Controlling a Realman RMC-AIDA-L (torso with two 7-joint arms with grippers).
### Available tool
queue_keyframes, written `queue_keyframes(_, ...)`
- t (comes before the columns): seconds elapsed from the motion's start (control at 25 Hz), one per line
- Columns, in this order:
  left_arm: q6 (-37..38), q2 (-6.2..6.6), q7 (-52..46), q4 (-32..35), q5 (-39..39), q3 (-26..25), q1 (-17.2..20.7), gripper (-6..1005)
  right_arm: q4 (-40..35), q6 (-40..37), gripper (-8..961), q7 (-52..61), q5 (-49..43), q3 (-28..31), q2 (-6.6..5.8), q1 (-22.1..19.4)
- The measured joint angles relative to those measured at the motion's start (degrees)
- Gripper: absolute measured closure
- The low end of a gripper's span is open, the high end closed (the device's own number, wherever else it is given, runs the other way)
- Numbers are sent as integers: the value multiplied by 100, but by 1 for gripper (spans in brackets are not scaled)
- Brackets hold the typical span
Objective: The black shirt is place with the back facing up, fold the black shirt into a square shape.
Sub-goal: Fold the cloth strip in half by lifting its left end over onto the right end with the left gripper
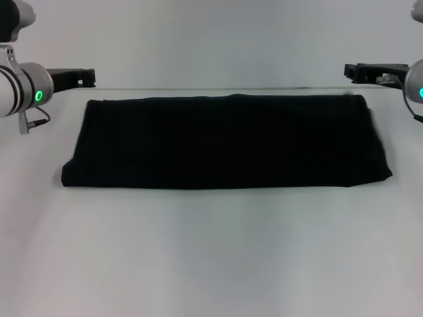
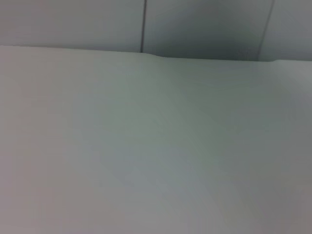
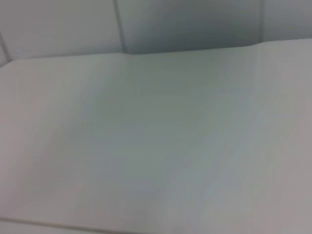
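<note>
Black cloth, head view: the black shirt (image 1: 225, 142) lies flat on the white table (image 1: 211, 251), folded to a wide rectangle near the far edge.
Left gripper, head view: the left gripper (image 1: 84, 78) is off the shirt, at the far left corner; fingers, I cannot tell.
Right gripper, head view: the right gripper (image 1: 355, 70) is at the far right corner, apart from the shirt; I cannot tell its opening.
Left wrist view: only bare table (image 2: 156, 156) and wall (image 2: 73, 22).
Right wrist view: only table (image 3: 146, 146) and wall.
</note>
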Motion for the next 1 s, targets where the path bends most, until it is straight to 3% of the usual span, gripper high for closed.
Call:
queue_keyframes(0.12,-275,-40,4,-25,-27,-1,24,821,-30,61,803,0,219,-10,-3,-100)
queue_keyframes(0.24,-416,-40,-24,-39,-43,-3,42,710,-81,-22,678,2,365,-12,-56,-197)
queue_keyframes(0.4,-184,-23,-75,60,-89,-9,110,625,-293,-758,514,40,430,-13,-148,-365)
queue_keyframes(0.52,577,-8,-186,335,-93,-9,271,560,-496,-1545,393,299,423,-19,-278,-527)
queue_keyframes(0.68,2392,34,-606,1069,-93,-10,637,475,-762,-2679,284,816,414,-31,-493,-852)
queue_keyframes(0.8,3457,96,-983,1470,-98,-11,849,336,-973,-3233,215,1087,414,-37,-600,-1099)
queue_keyframes(0.88,3936,141,-1194,1642,-134,-26,987,244,-1064,-3495,169,1227,414,-41,-669,-1253)
queue_keyframes(1.0,4283,162,-1396,1804,-228,-52,1180,140,-1097,-3767,173,1377,414,-46,-781,-1444)
